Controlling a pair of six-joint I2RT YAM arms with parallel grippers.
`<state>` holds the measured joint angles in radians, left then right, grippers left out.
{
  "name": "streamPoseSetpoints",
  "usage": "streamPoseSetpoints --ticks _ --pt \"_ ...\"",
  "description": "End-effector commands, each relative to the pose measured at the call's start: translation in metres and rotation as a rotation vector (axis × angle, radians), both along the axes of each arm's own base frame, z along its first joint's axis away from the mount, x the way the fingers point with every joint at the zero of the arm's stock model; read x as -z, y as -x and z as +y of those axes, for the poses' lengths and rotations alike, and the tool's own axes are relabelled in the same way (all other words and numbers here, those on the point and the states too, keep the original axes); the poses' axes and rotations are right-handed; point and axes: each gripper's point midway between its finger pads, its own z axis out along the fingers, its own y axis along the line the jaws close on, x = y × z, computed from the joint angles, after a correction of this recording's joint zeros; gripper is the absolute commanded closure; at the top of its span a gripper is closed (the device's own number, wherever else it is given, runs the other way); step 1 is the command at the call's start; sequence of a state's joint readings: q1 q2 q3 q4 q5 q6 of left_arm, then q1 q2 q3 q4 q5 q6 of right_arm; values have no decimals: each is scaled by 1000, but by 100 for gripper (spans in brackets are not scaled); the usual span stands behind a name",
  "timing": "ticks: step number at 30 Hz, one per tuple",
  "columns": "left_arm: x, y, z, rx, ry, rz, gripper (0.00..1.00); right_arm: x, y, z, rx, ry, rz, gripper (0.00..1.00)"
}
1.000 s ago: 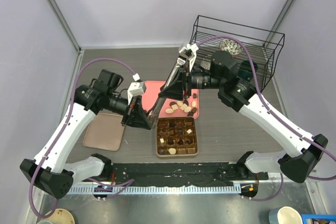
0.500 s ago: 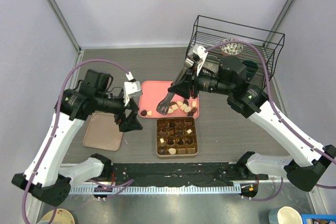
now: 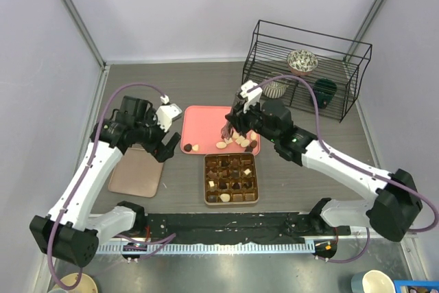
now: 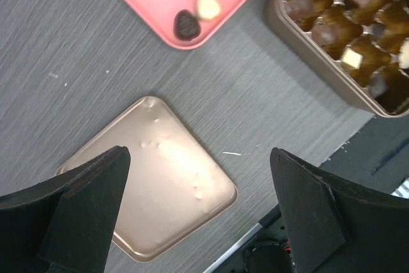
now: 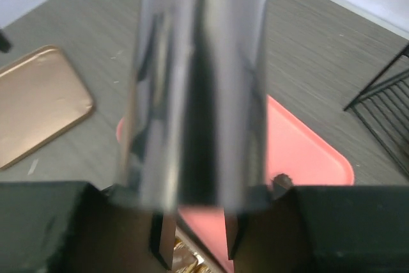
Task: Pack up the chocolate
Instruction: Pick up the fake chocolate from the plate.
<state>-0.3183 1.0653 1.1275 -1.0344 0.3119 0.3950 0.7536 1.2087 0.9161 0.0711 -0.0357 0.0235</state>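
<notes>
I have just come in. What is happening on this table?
Two robot arms are packing chocolates into a gold-brown gridded box, which is already partly filled. The right gripper holds a shiny metal tool, seemingly tongs, above the loose pieces on the pink tray. The left gripper is open and empty, hovering over the table near a flat gold-brown lid.

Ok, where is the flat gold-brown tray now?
Top view: the flat gold-brown tray lies left of the gridded box and near-left of the pink tray.
</notes>
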Motion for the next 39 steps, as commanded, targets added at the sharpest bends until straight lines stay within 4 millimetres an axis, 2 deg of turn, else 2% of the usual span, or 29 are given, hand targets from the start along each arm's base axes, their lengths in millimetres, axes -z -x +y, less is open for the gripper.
streamPoseSetpoints --ticks 1,4,5,6,13,21,29,39 --pt "-9 -41 10 -105 37 -117 4 -40 -44 -8 192 -105 -226 67" --pt "-2 -49 13 -128 50 -96 4 -29 -62 -11 264 -80 -252 67" --pt "0 -51 13 -129 57 -94 4 -31 -68 -16 306 -84 -272 67" --pt "2 -53 14 -132 57 -90 4 -24 -73 -17 327 -61 -273 67" --pt "14 -54 16 -134 70 -52 4 -6 -96 -38 436 -28 -265 67" --pt "16 -51 17 -123 63 -57 4 5 -97 -54 495 -35 -241 63" --pt "15 -47 21 -110 43 -79 4 17 -93 -54 495 -62 -207 53" --pt "11 -44 24 -99 33 -105 3 29 -96 -50 500 -90 -179 52"
